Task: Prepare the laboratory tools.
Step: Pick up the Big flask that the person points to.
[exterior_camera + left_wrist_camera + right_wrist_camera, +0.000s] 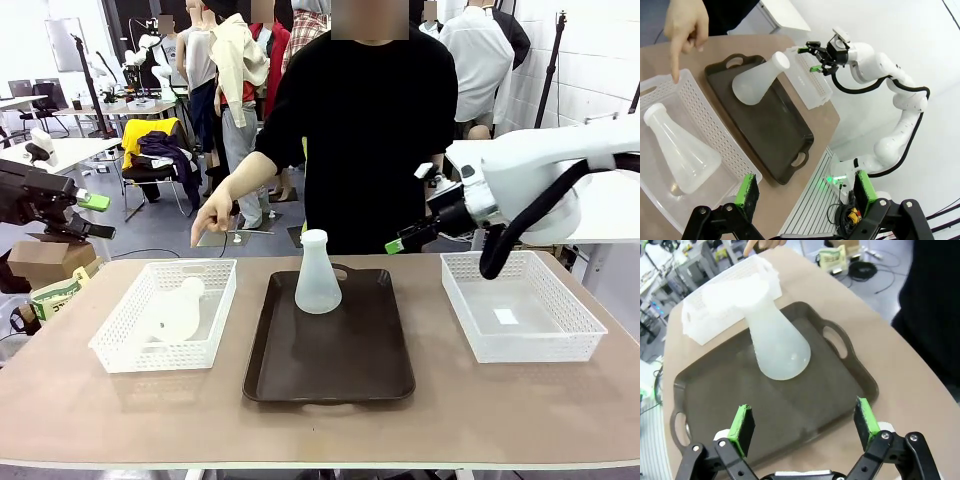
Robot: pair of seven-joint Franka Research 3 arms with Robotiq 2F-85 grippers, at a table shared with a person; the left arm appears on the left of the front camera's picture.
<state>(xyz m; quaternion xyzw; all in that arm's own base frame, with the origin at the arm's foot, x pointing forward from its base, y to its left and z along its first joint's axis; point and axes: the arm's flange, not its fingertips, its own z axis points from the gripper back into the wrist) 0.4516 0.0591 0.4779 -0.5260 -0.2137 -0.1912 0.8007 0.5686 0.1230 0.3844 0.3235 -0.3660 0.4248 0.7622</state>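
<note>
One frosted conical flask stands upright at the far end of the dark brown tray; it also appears as the flask and flask in the wrist views. The second flask lies on its side in the left white basket, also seen as the flask. My left gripper hovers open, high off the table's left end, open gripper. My right gripper hangs open above the table behind the tray's right side, open gripper. Neither holds anything.
A person stands at the far side; a hand points a finger down over the left basket's far edge, hand. An empty white basket sits at the right. The table's front strip is bare.
</note>
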